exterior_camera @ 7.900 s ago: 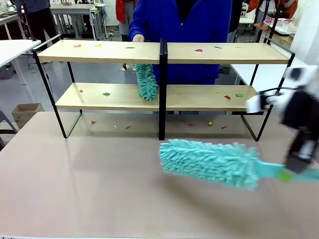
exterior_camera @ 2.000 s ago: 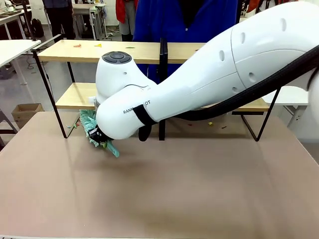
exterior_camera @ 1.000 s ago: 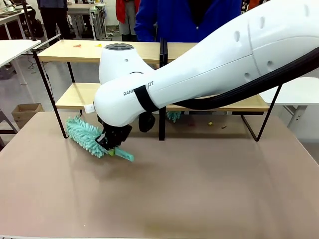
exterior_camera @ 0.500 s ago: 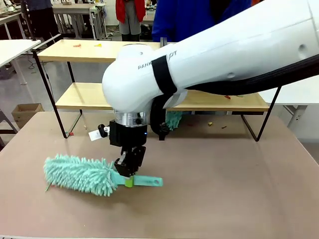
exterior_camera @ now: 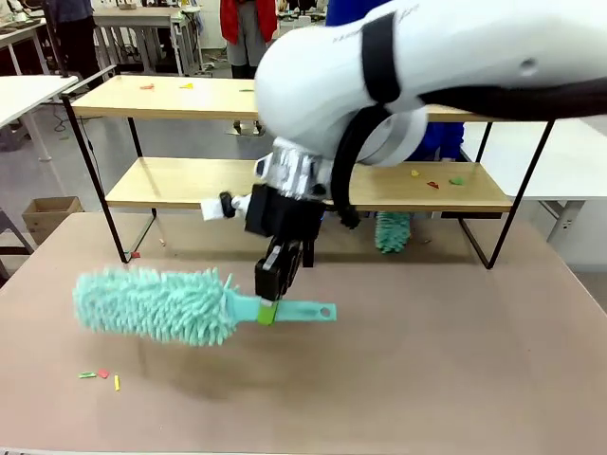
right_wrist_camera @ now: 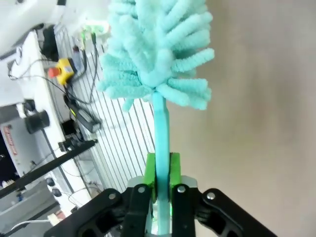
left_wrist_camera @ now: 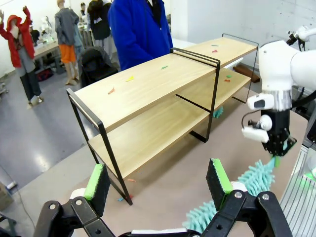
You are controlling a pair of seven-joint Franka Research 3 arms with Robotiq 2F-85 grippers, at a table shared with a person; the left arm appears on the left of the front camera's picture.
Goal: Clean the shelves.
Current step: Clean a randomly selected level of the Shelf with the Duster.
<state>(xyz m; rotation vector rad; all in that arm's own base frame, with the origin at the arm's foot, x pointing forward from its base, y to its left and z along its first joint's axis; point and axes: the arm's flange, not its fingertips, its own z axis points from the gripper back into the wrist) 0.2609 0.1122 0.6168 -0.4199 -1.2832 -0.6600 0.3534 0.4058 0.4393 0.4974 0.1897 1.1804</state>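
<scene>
Our right gripper [exterior_camera: 267, 305] stays clenched on the duster [exterior_camera: 156, 303] handle. It has swung out from under the shelves [exterior_camera: 190, 185] spanning the upper frame, toward lower left, dragging scraps [exterior_camera: 100, 375] onto the tabletop [exterior_camera: 427, 379]. Coloured bits [exterior_camera: 455, 180] dot the right boards — more sweeping ahead, we judge.

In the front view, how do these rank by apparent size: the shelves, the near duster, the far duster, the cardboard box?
1. shelves
2. near duster, enlarged by closeness to the camera
3. cardboard box and far duster look about alike; I do not rank them.
</scene>
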